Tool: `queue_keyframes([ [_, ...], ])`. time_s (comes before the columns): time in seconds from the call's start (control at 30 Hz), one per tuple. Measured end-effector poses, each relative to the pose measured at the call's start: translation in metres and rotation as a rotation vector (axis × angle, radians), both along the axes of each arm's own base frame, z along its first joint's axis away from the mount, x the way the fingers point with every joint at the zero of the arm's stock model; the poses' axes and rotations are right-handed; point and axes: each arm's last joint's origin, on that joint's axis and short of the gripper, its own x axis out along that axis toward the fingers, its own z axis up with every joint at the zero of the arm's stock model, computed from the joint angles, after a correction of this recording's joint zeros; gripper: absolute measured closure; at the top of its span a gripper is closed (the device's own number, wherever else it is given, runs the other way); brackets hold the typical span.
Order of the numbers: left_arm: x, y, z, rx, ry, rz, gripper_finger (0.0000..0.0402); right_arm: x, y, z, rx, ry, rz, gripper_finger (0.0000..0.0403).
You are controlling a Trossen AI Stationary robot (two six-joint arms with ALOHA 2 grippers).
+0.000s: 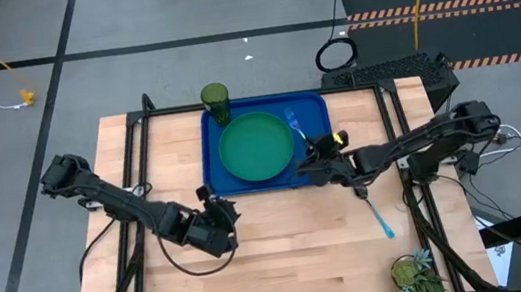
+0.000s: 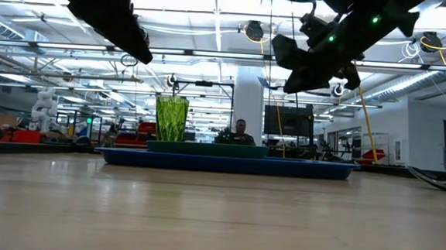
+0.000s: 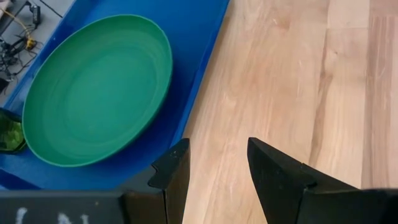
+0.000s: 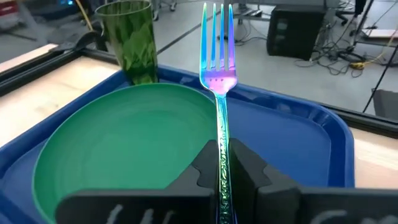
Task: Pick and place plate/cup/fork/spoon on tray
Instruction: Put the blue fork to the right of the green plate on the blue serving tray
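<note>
Two arms: one waits, one carries.
Left gripper (image 1: 217, 215): fingers spread, empty, over the worktop (image 1: 286, 264) at the tray's 7 o'clock.
Tray (image 1: 311, 104): plate (image 1: 257, 147) centred, cup (image 1: 215, 102) at 11 o'clock.
Right gripper (image 1: 309, 164): pinching the fork (image 4: 217, 74) by its handle, tines toward 12 o'clock, over the tray's 3 o'clock strip.
Spoon (image 1: 380, 217): on the worktop at 5 o'clock, nearer the right arm.

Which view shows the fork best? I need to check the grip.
The right wrist view: the fork fills it, handle clamped in the right gripper. The high view shows it small; the others hide it.
</note>
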Motion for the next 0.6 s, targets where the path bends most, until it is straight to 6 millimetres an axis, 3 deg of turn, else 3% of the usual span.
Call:
queue_keyframes([
  [0.27,-0.002,-0.004,0.0,0.004,0.002,-0.02,0.0238,0.019,-0.014,-0.014,0.017,-0.093,-0.049,0.0398],
  [0.6,-0.003,-0.005,0.0,0.006,0.007,-0.024,0.0238,0.021,-0.023,-0.024,0.052,-0.125,-0.11,0.0399],
])
